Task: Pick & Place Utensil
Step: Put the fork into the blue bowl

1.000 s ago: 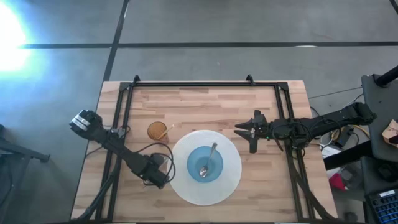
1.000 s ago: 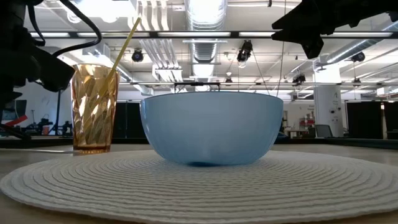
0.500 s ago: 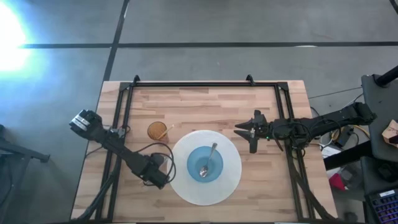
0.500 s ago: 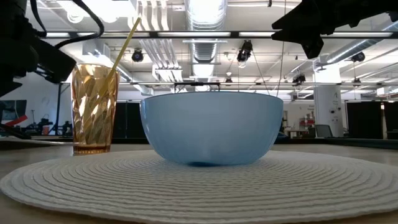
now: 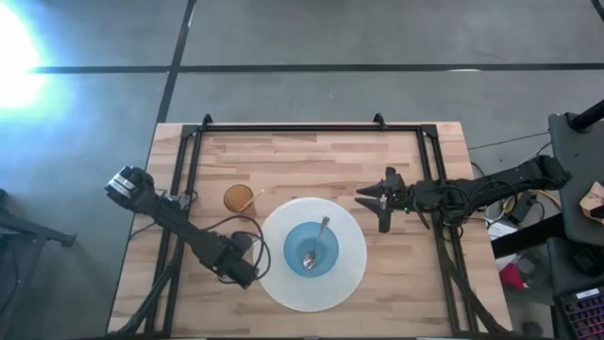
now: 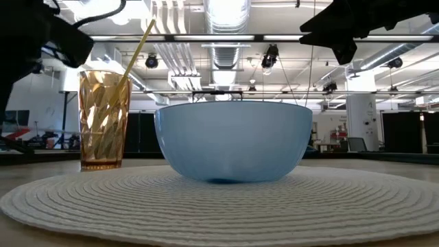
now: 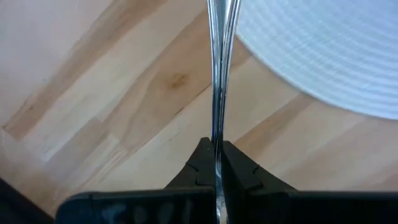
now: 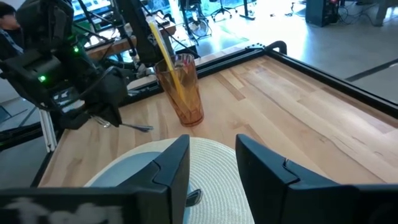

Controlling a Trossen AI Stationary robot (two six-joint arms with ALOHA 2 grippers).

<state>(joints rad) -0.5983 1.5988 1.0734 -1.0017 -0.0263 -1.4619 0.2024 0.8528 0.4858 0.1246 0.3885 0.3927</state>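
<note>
Fork (image 7: 219,81) shows as a thin shiny handle in the left wrist view, pinched between the closed fingers of the left gripper (image 5: 247,269), which sits at the left edge of the white round placemat (image 5: 351,274) above the wooden table (image 5: 311,156). In the right wrist view the same fork (image 8: 127,126) sticks out of that gripper above the bare wood, near the mat's rim; its head cannot be made out. Just beyond it, toward the table's far side, stands an amber faceted glass (image 5: 239,198) with a yellow straw (image 6: 134,55) leaning in it, apart from the mat. On the mat's middle sits a light blue bowl (image 5: 294,247), and a metal spoon (image 5: 315,244) lies inside, its handle resting on the bowl's far rim. To the right, the right gripper (image 5: 370,200) hovers above the table just off the mat's right edge, its fingers (image 8: 173,163) spread apart with nothing between them.
</note>
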